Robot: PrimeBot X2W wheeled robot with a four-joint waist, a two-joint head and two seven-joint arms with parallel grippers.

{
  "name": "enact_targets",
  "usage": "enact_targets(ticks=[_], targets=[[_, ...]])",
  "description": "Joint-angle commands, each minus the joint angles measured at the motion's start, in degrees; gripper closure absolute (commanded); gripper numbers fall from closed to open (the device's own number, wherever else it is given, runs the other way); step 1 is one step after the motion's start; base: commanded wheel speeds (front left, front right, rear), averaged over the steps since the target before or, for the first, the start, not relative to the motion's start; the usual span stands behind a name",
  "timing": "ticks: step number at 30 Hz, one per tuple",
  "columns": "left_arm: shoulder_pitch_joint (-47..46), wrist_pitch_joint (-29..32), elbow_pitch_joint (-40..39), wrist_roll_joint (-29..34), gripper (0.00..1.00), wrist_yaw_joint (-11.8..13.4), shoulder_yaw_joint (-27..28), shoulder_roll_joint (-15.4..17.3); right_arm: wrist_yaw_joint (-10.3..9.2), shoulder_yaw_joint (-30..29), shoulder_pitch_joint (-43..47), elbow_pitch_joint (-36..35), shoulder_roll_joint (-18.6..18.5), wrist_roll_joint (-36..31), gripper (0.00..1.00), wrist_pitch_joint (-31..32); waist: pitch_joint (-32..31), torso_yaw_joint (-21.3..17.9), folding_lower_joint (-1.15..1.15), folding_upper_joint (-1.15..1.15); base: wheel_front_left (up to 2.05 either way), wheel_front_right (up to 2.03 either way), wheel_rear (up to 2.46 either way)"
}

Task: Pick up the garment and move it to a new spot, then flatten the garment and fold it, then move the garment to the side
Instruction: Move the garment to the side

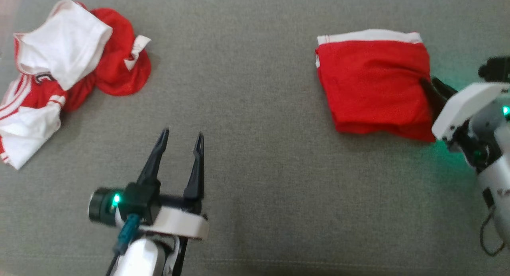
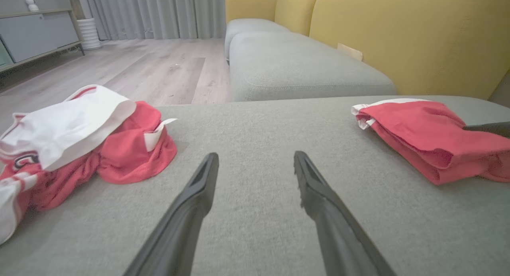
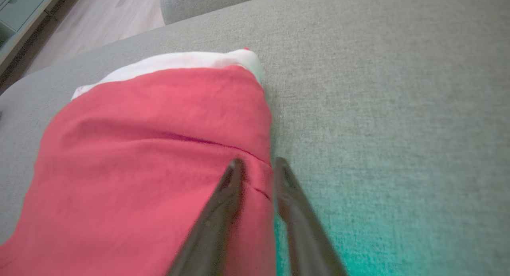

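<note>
A folded red garment (image 1: pixel 374 85) with a white band along its far edge lies on the grey couch cushion (image 1: pixel 255 108) at the right. My right gripper (image 1: pixel 432 85) reaches in from the right, and its fingers are nearly closed on the garment's right edge. In the right wrist view the garment (image 3: pixel 151 156) has its edge pinched between the right gripper's (image 3: pixel 257 162) two fingers. My left gripper (image 1: pixel 182 133) hovers open over bare cushion at lower centre, holding nothing. The left wrist view shows the left gripper (image 2: pixel 255 156) well apart from the folded garment (image 2: pixel 430 136).
A crumpled heap of red and white clothes (image 1: pixel 59 69) lies at the far left of the cushion, also visible as a heap (image 2: pixel 79 144) in the left wrist view. Beyond are a yellow couch back (image 2: pixel 398 37), another grey seat (image 2: pixel 295 65) and wooden floor (image 2: pixel 151 69).
</note>
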Motion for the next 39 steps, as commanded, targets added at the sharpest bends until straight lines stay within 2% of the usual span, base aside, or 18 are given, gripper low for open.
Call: enact_targets(ticks=[1, 8, 14, 19, 23, 28, 30, 33, 39], targets=[[-2.16, -0.35, -2.54, -0.45, 0.0, -0.05, 1.31, -0.06, -0.05, 0.79, -1.59, -1.36, -1.4, 0.41, 1.0, 0.09, 1.41, -0.59, 0.0, 0.0, 0.0, 0.0, 0.0], [-6.37, -0.35, -5.53, -0.16, 0.0, -0.37, 0.4, -0.06, -0.05, 5.0, -6.51, -2.78, -6.65, -1.67, 1.0, -2.36, 6.11, -3.86, 0.0, 0.0, 0.0, 0.0, 0.0], [-8.66, -0.35, -8.71, 0.76, 0.0, -0.25, -0.34, -0.06, -0.05, 8.05, -8.61, -5.54, -14.59, -4.17, 1.0, -4.54, 9.06, -8.69, 0.0, 0.0, 0.0, 0.0, 0.0], [-11.25, -0.35, -11.24, 2.07, 0.0, -0.97, -1.14, -0.05, -0.05, 7.36, -9.63, -8.55, -21.51, -6.8, 1.0, -5.89, 12.42, -12.45, 0.0, 0.0, 0.0, 0.0, 0.0], [-13.38, -0.35, -12.38, 3.04, 0.0, -1.66, -1.21, 0.33, -0.05, 4.99, -9.54, -10.01, -24.94, -8.95, 1.0, -6.51, 14.98, -14.61, 0.0, 0.0, 0.0, 0.0, 0.0], [-15.31, -0.35, -12.92, 3.87, 0.0, -2.15, -1.35, 1.18, -0.05, 0.8, -10.1, -9.99, -27.47, -13.27, 1.0, -8.12, 17.57, -15.89, 0.0, 0.0, 0.0, 0.0, 0.0], [-15.88, -0.35, -12.94, 4.01, 0.0, -2.3, -1.47, 1.49, -0.05, -0.2, -9.78, -10.59, -27.14, -13.25, 1.0, -7.99, 18.24, -15.96, 0.0, 0.0, 0.0, 0.0, 0.0], [-16.59, -0.35, -13.0, 4.11, 0.0, -2.48, -1.79, 1.79, -0.05, -1.26, -9.87, -11.83, -28.77, -17.44, 1.0, -8.8, 19.09, -15.59, 0.0, 0.0, 0.0, 0.0, 0.0], [-17.04, -0.35, -13.27, 4.13, 0.0, -2.13, -2.01, 2.06, -0.05, -4.59, -9.06, -13.11, -28.87, -22.91, 1.0, -9.5, 19.53, -14.93, 0.0, 0.0, 0.0, 0.0, 0.0]])
